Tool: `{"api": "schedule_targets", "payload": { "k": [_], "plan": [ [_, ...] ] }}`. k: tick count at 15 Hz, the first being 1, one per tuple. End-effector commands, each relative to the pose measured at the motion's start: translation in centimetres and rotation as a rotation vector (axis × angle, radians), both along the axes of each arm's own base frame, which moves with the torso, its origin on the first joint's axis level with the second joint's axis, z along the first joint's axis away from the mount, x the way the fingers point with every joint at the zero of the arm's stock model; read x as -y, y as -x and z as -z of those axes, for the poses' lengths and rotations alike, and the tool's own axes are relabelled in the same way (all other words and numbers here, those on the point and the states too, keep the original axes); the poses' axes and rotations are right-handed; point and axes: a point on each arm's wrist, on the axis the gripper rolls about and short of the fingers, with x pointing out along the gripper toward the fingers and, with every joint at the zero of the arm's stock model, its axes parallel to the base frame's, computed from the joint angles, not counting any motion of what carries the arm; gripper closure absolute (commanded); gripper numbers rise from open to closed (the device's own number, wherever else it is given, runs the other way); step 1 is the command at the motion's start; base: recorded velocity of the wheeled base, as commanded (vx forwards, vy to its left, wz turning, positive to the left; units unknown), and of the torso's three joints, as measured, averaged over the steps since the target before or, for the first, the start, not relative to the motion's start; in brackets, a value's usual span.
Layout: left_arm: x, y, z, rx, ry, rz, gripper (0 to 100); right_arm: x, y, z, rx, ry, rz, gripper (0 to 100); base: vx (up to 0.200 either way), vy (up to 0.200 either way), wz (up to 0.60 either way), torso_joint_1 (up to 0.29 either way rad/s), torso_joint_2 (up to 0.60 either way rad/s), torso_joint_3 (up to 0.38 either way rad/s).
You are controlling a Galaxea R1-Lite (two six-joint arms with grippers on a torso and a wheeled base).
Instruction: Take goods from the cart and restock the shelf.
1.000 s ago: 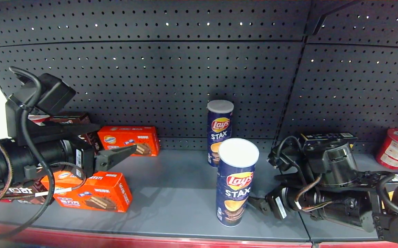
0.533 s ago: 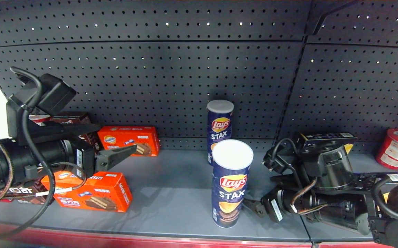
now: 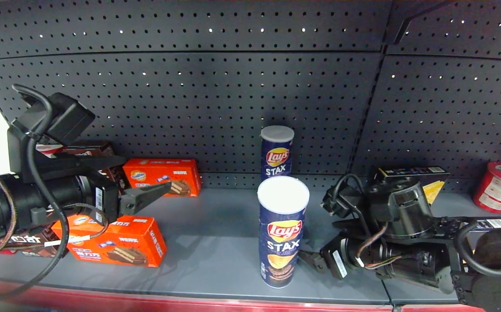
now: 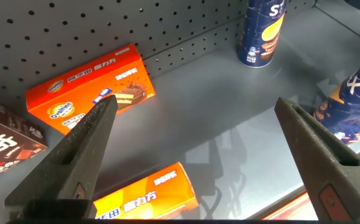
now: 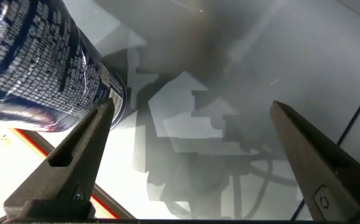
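Note:
Two tall blue chip cans stand upright on the grey shelf [image 3: 216, 242]. The back can [image 3: 276, 151] is near the pegboard, and the front can [image 3: 281, 232] is near the shelf's front edge. My right gripper [image 3: 307, 259] lies low on the shelf just right of the front can. It is open [image 5: 191, 106], and the front can [image 5: 40, 59] sits outside one finger, not between the two. My left gripper [image 3: 142, 178] hangs open and empty [image 4: 195, 102] above the orange boxes on the left. The left wrist view also shows the back can [image 4: 261, 31] and the front can [image 4: 354, 93].
Two orange wafer boxes [image 3: 162, 175] [image 3: 120, 240] and brown boxes [image 3: 90, 149] lie at the shelf's left. A red cup [image 3: 499, 186] stands far right, and a dark box [image 3: 411, 173] lies behind my right arm. The dark pegboard wall [image 3: 216, 95] closes the back. A red strip [image 3: 146, 301] edges the front.
The front can has slid left along the shelf front, now lining up before the back can. My right arm moved left with it. The left arm stayed put.

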Motion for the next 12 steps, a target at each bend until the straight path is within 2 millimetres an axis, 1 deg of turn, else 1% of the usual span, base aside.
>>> {"api": "schedule_targets", "payload": {
  "k": [1,6,8,10,11,12],
  "plan": [
    [-0.1,0.0,0.1,-0.002,-0.001,-0.004,0,-0.1,0.0,0.1,-0.001,0.002,-0.003,0,0.0,0.0,0.0,0.0,0.0,0.0],
    [-0.1,0.0,0.2,-0.007,-0.003,-0.005,0,0.2,0.3,-0.1,0.0,-0.003,0.001,0,0.0,0.0,0.0,0.0,0.0,0.0],
    [-0.1,0.1,0.0,0.002,0.0,-0.004,0,0.5,0.5,-0.8,0.021,-0.018,0.009,0,0.0,0.0,0.0,0.0,0.0,0.0],
    [-0.2,0.4,-0.5,0.023,0.005,-0.007,0,1.3,1.4,-2.8,0.079,-0.054,0.033,0,0.0,0.0,0.0,0.0,0.0,0.0],
    [-0.3,0.8,-0.9,0.041,0.009,-0.005,0,1.9,1.9,-3.7,0.103,-0.077,0.038,0,0.0,0.0,0.0,0.0,0.0,0.0],
    [-0.6,1.7,-1.3,0.065,0.015,-0.009,0,2.9,2.9,-5.2,0.129,-0.128,0.057,0,0.0,0.0,0.0,0.0,0.0,0.0]
  ]
}}
